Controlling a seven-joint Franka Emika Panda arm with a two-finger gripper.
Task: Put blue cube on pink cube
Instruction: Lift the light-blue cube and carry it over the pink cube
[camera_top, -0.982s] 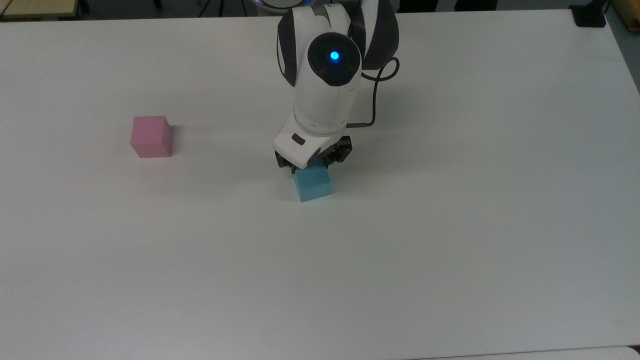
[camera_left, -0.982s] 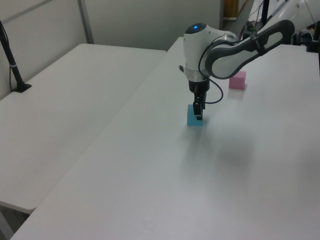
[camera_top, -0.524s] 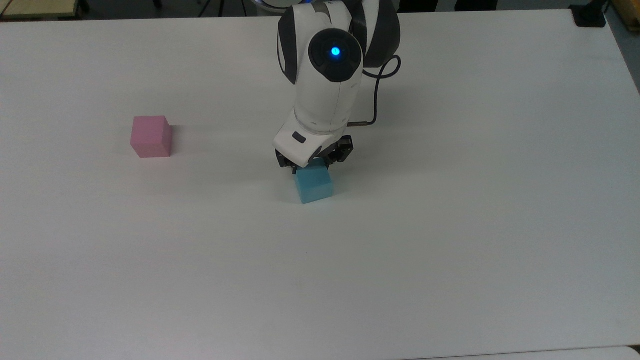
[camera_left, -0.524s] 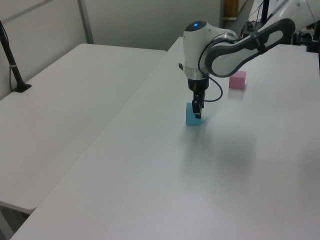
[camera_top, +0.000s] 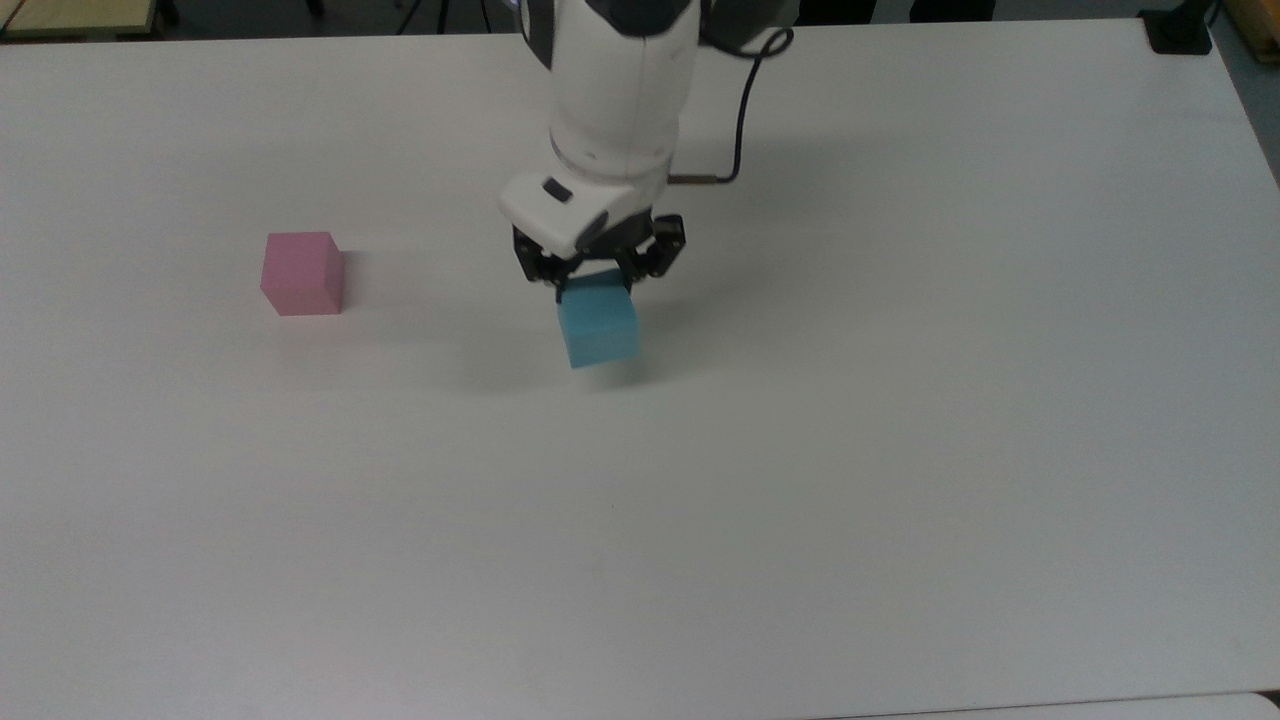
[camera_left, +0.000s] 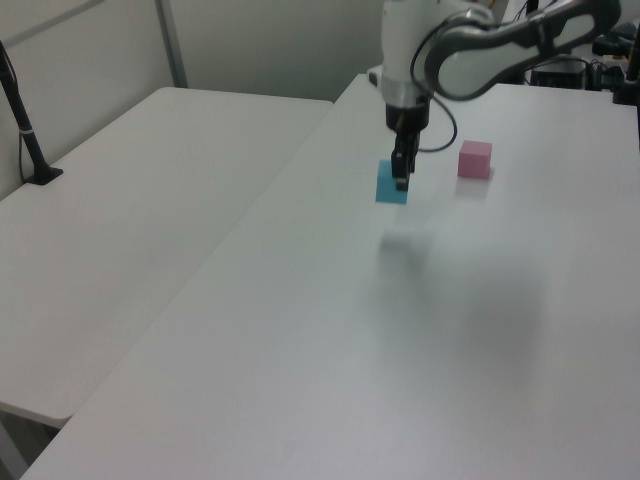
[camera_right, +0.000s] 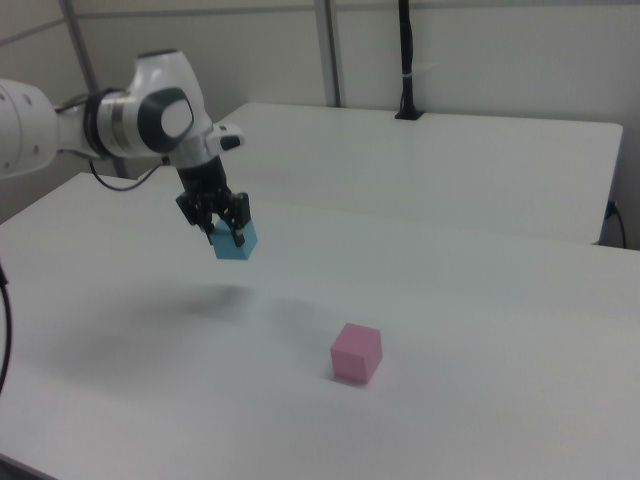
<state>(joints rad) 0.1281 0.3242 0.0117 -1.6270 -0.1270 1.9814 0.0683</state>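
The blue cube hangs in the air above the white table, its shadow on the surface below. My gripper is shut on it from above. The pink cube sits alone on the table, well off toward the top view's left of the gripper and apart from it.
A second white table stands beside this one in the left view. A black post rises from a base on that table. A black mount sits at the top view's far right corner.
The blue cube was resting on the table between the gripper's open fingers. Now it is lifted clear of the surface and carried a little toward the top view's left.
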